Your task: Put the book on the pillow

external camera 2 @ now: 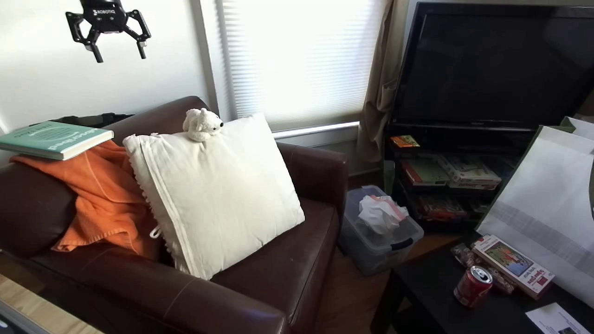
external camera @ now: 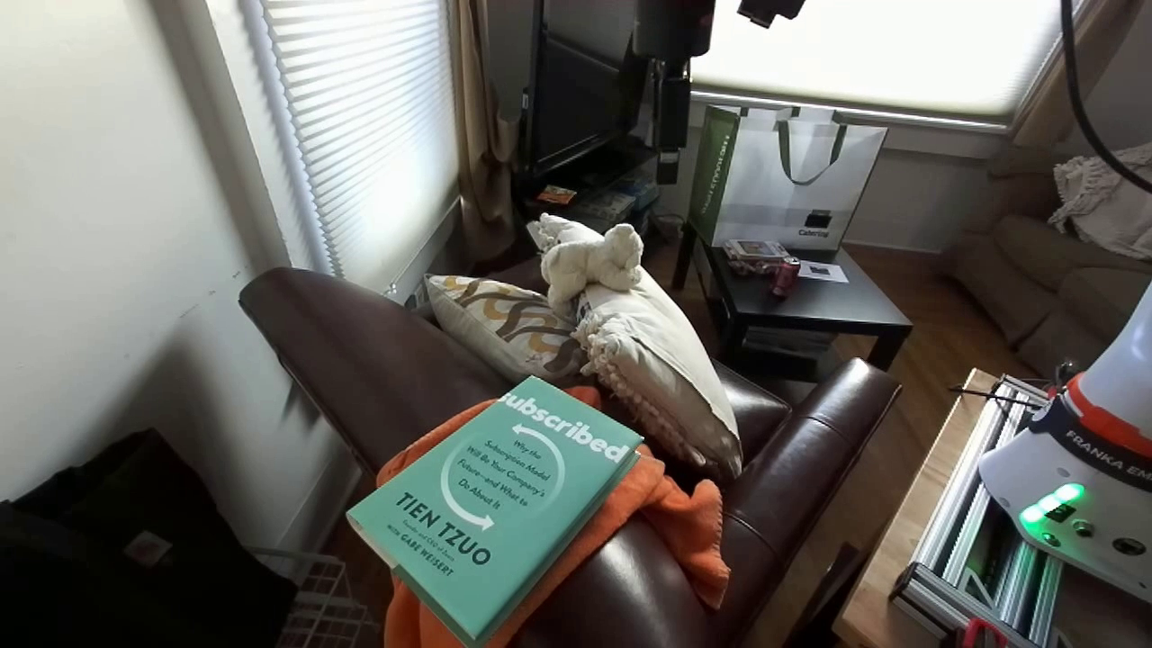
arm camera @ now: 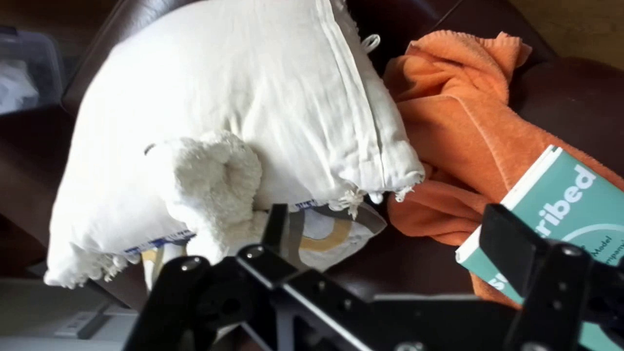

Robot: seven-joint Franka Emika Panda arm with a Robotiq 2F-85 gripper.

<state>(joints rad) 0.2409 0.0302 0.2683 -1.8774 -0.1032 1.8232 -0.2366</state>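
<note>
Two wide, one close

Both exterior views hang back facing the blinds, sharing the pillow below the hand. In an exterior view the book looms nearest. Wrist view stares down past the fingers, pretty close.

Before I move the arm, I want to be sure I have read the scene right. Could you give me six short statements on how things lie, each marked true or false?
1. The gripper is open and holds nothing. True.
2. The book lies on the orange towel. True.
3. The book is face down. False: it is face up.
4. The bear rests on the white pillow. True.
5. The white pillow lies flat. False: it is propped at a slant on the armchair.
6. The gripper touches the book. False: an exterior view shows a gap between them.
</note>
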